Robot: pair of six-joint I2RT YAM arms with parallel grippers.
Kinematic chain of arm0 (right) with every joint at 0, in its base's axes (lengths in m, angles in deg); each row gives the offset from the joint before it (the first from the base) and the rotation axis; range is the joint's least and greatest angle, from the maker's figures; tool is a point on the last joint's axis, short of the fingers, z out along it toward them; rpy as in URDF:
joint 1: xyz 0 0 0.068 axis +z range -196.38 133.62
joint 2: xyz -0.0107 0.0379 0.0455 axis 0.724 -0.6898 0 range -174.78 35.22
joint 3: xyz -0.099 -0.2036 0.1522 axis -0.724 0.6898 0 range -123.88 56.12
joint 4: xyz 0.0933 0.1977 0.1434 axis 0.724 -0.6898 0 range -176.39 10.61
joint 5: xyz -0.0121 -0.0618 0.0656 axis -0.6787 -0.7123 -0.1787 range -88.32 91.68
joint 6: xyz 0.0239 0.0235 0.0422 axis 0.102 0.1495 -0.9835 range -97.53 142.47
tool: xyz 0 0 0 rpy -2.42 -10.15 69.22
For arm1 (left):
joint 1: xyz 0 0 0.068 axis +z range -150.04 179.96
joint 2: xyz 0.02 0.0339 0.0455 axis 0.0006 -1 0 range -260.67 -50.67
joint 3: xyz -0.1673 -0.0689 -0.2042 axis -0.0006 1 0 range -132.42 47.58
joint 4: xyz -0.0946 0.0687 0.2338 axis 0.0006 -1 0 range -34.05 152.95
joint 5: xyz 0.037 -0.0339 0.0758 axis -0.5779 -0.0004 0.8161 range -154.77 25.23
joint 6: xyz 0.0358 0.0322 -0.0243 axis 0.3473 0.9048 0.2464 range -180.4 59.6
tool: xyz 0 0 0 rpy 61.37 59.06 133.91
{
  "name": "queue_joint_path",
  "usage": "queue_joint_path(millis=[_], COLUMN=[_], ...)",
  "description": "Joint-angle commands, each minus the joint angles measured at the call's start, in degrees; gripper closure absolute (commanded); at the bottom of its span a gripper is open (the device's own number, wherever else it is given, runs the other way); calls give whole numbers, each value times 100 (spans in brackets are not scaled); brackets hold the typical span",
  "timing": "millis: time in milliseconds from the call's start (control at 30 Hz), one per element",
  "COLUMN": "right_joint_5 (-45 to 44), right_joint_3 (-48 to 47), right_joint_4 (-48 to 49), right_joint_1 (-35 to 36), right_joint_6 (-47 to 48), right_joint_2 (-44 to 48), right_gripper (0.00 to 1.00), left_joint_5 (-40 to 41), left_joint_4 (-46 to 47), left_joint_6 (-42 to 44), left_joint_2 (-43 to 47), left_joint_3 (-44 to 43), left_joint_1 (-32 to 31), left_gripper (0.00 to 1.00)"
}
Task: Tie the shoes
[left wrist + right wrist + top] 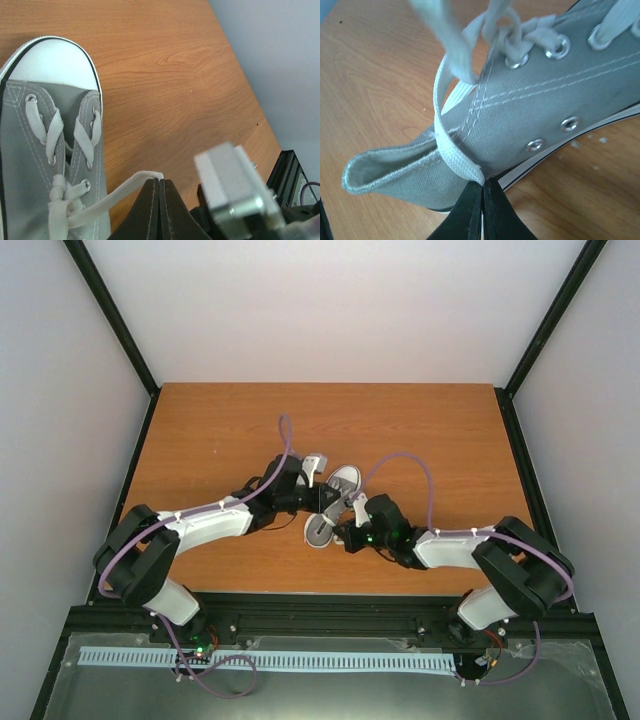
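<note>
At bottom centre of each wrist view, my left pincer (159, 187) and right pincer (483, 195) clamp shut on lace ends (125, 189) of the sneaker (335, 502); next, I'd pull outward, tightening.

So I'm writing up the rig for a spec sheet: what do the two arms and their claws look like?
Both the left arm and right arm have white link covers between bulky black joints, each trailed by a looping purple cable. The left claw and right claw are black and taper to a point. A small green light glows near the right wrist.
</note>
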Motion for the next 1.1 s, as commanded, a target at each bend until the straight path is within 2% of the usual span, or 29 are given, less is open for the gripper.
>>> queue_joint_path(millis=[0, 200, 367, 633, 733, 1067], right_joint_5=[-746, -726, -622, -200, 92, 335], right_joint_3=[15, -106, -414, -731, -785, -998], right_joint_4=[-293, -812, -1154, -1254, -1222, -1424], right_joint_1=[6, -374, -593, -623, -624, -615], right_joint_6=[-56, -182, -118, 113, 215, 388], right_joint_2=[412, 643, 730, 765, 729, 454], right_gripper=[97, 97, 97, 97, 97, 97], left_joint_5=[-218, -997, -1249, -1197, -881, -790], left_joint_4=[343, 477, 212, -592, -1085, -1326], left_joint_6=[226, 608, 984, 1672, 1905, 1913], left_joint_2=[259, 249, 313, 282, 253, 450], left_joint_3=[163, 330, 438, 335, 220, 357], left_joint_1=[21, 21, 8, -169, -277, -324], left_gripper=[99, 99, 99, 99, 99, 95])
